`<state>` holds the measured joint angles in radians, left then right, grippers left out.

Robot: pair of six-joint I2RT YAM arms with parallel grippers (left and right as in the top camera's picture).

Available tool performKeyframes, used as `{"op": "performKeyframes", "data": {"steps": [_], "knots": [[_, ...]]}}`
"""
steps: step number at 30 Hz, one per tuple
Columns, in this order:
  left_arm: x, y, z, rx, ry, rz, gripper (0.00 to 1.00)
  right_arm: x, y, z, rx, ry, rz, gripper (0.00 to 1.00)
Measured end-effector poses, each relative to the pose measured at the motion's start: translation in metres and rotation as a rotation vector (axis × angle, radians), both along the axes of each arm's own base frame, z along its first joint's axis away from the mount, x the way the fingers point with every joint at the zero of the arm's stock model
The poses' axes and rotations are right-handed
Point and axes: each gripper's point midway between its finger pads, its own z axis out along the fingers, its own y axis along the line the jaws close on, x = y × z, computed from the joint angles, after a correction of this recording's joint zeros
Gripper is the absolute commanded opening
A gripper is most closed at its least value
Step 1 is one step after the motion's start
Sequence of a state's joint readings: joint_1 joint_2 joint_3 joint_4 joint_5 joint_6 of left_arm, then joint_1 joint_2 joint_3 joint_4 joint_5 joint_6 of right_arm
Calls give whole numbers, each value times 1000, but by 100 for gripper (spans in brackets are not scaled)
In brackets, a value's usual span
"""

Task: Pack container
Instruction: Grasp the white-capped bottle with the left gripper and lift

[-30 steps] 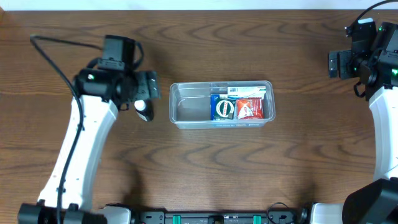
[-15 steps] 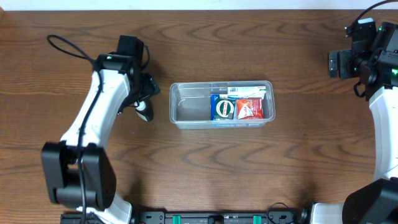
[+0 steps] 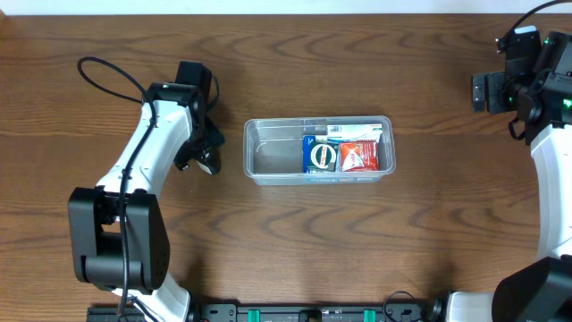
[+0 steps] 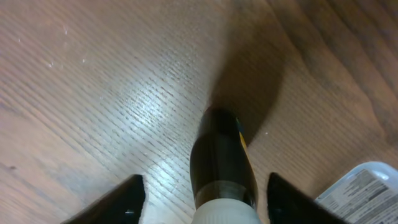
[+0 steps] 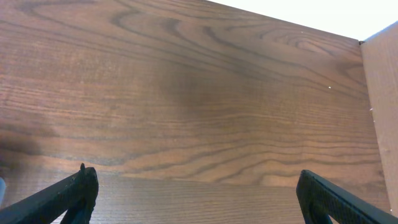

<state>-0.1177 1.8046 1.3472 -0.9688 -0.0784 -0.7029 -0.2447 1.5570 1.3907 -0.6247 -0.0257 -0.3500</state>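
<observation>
A small dark bottle [image 3: 207, 162] with a white cap stands on the wood table, left of the container [image 3: 268, 154]. The container is a clear shallow tub; its right half holds a blue packet [image 3: 319, 156], a red packet [image 3: 356, 156] and a white one [image 3: 354, 132]. My left gripper [image 3: 203, 150] is down over the bottle. In the left wrist view the bottle [image 4: 219, 155] stands between the two fingers, with a gap on each side, and the left gripper [image 4: 205, 202] stands open. My right gripper [image 3: 483, 92] hovers open at the far right over bare wood, as the right wrist view [image 5: 199, 193] shows.
The container's left half holds nothing. A corner of the container shows at the lower right corner of the left wrist view. The table's far edge runs along the top of the overhead view. A black cable [image 3: 107, 76] loops beside the left arm.
My left arm has come down over the bottle and its fingers have come closer together around it. The right arm and the container have not moved.
</observation>
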Motion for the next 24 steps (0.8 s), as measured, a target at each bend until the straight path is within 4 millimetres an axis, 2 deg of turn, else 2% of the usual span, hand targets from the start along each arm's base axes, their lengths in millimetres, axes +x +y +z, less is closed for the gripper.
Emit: {"op": "performKeyframes", "data": {"steps": [3,4,7,17,20,24], "knots": [[1,0,0,-2,-3,7,31,0,0,0,0,0,0,99],[1,0,0,-1,-3,8,23,0,0,0,0,0,0,99],[1,0,0,-2,-5,4,15,0,0,0,0,0,0,99],[1,-2,0,-8,-2,-10,12,0,0,0,0,0,0,99],[1,-8,0,-47,6,-67,13,0,0,0,0,0,0,99],[5,-27,7,-143,-1,-197,13,0,0,0,0,0,0,99]]}}
